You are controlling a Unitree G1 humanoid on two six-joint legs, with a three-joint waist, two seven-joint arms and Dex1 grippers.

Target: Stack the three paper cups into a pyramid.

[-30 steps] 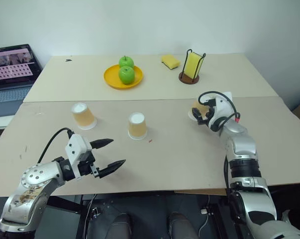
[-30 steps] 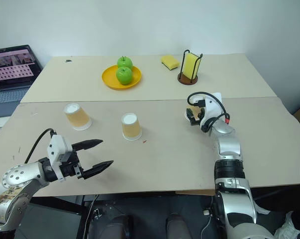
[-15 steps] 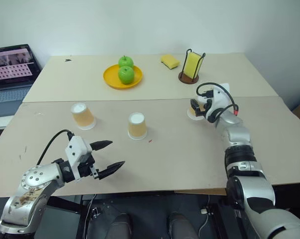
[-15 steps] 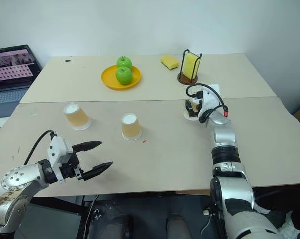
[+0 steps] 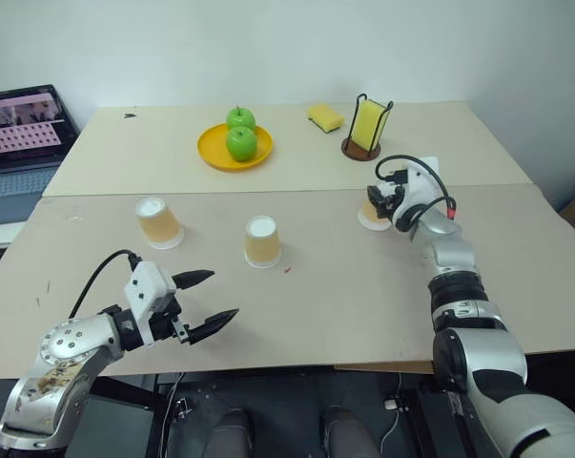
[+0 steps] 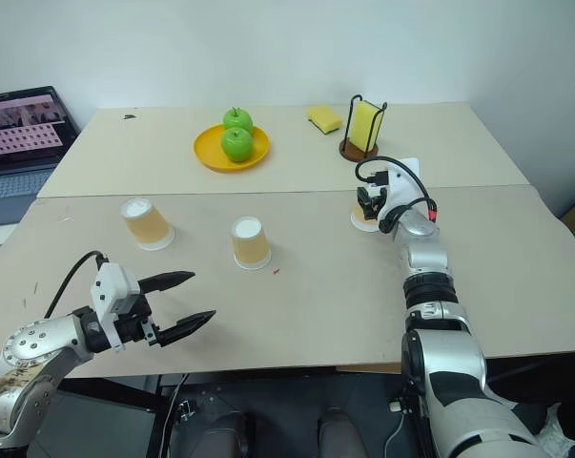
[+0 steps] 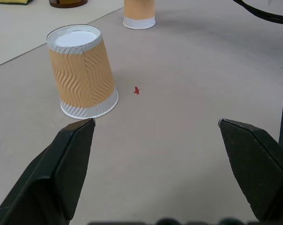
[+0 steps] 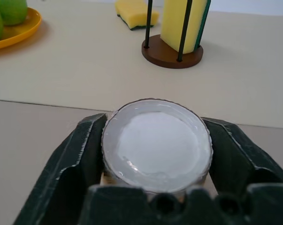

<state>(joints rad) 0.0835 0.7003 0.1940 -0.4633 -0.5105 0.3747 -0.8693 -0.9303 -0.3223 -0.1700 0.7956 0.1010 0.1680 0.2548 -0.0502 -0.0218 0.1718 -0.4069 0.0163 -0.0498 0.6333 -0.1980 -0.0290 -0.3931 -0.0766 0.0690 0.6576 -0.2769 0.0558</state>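
Silver metal arms ending in black two-fingered grippers

Each arm is built of brushed silver segments with black joint rings. The left gripper [image 5: 206,296] has a white block behind its tapered, pointed black fingers, a black cable looping off it, and a round silver wrist plate dotted with screws. The right gripper [image 5: 382,202] wears a white housing, looped black cables and a small red fitting.

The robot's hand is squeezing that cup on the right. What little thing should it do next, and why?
Probably lift it a little off the table. The right gripper has its jaws closed around the right cup, which stands upside down apart from the middle cup and left cup. It must come up before moving beside them.
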